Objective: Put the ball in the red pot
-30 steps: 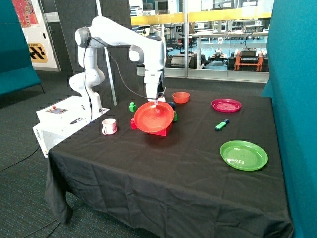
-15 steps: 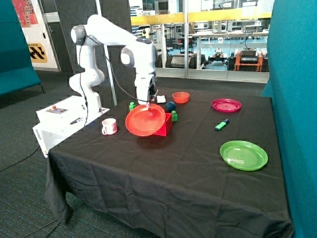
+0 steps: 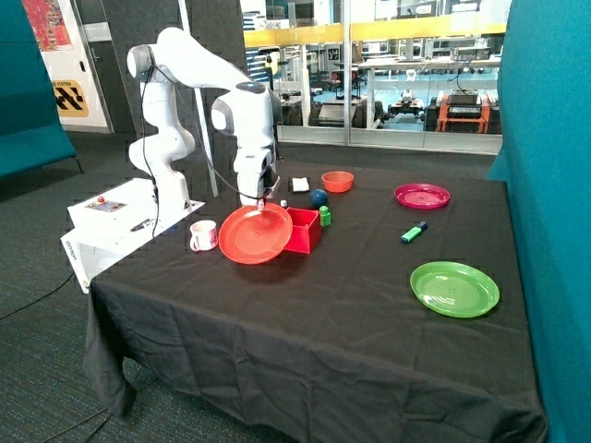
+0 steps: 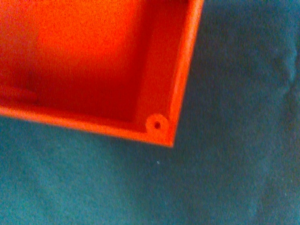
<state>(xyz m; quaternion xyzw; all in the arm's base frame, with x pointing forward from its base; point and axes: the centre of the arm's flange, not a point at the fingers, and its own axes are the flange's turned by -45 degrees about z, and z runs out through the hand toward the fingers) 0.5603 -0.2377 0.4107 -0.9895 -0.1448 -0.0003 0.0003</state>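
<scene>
outside view: the jaws (image 3: 261,203) are pinching the rim of a flat red plate (image 3: 255,234), held tilted on edge in front of the red pot (image 3: 303,230). the ball (image 3: 319,197) sits on the counter (image 3: 351,305) just behind the pot, next to a green block (image 3: 325,216). a mug (image 3: 203,235) stands beside the plate.

wrist view: one corner of the red pot (image 4: 159,124) over dark cloth, nothing inside that shows.

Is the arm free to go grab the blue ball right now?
Not yet: the gripper holds the red plate by its rim. The ball itself lies uncovered behind the red pot, with nothing over it.
</scene>
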